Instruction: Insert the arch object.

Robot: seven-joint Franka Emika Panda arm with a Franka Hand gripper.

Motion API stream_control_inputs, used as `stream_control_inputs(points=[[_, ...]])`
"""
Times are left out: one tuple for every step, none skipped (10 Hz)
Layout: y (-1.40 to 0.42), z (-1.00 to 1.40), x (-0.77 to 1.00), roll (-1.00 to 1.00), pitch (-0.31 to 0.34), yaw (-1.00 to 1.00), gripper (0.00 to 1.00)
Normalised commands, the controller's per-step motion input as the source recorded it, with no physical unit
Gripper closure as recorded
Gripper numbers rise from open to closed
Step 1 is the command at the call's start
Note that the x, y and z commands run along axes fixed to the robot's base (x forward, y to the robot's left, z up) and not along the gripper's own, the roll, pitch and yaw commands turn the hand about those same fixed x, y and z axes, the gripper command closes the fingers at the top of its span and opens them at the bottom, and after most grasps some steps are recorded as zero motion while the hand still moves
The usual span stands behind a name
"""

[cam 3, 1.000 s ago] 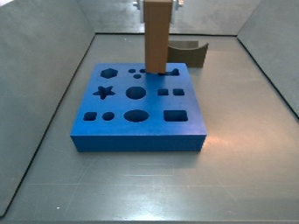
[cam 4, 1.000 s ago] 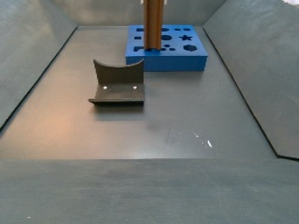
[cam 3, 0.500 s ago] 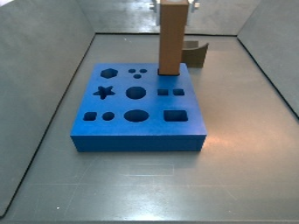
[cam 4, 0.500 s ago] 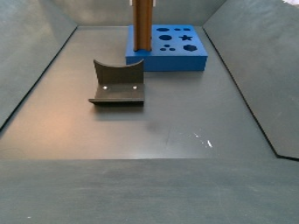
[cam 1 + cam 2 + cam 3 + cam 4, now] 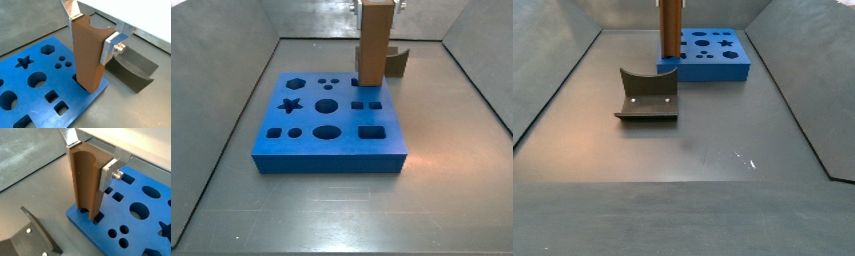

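Grey floor: one blue board [image 5: 329, 118], tool [image 5: 90, 30] gripping one brown column [image 5: 87, 55].

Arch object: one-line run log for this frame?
hand: shut on arch object, over blue board corner | arch object: upright, lower end at corner slot, depth unclear | fixture: on floor, apart from board

The gripper [image 5: 90, 30] holds the arch object [image 5: 88, 57] upright over the board [image 5: 40, 92].
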Motion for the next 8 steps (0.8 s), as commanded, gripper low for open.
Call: stream_control_inputs(points=[[0.01, -0.13, -0.4, 0.0, -0.077, 0.17, 1.0], [0.0, -0.14, -0.26, -0.06, -0.089, 0.01, 1.0], [-0.07, -0.22, -0.07, -0.11, -0.131, 0.0, 1.0], [-0.11, -0.28, 0.09, -0.14, -0.144, -0.06, 1.0], [-0.11, -0.33, 0.2, -0.12, -0.136, -0.03, 1.0], [-0.07, -0.33, 0.16, -0.11, -0.12, 0.0, 1.0], [-0.03, -0.25, 0.04, -0.05, -0.084, 0.0, 1.0], [-0.01, -0.17, 0.0, 0.0, -0.053, 0.0, 1.0]])
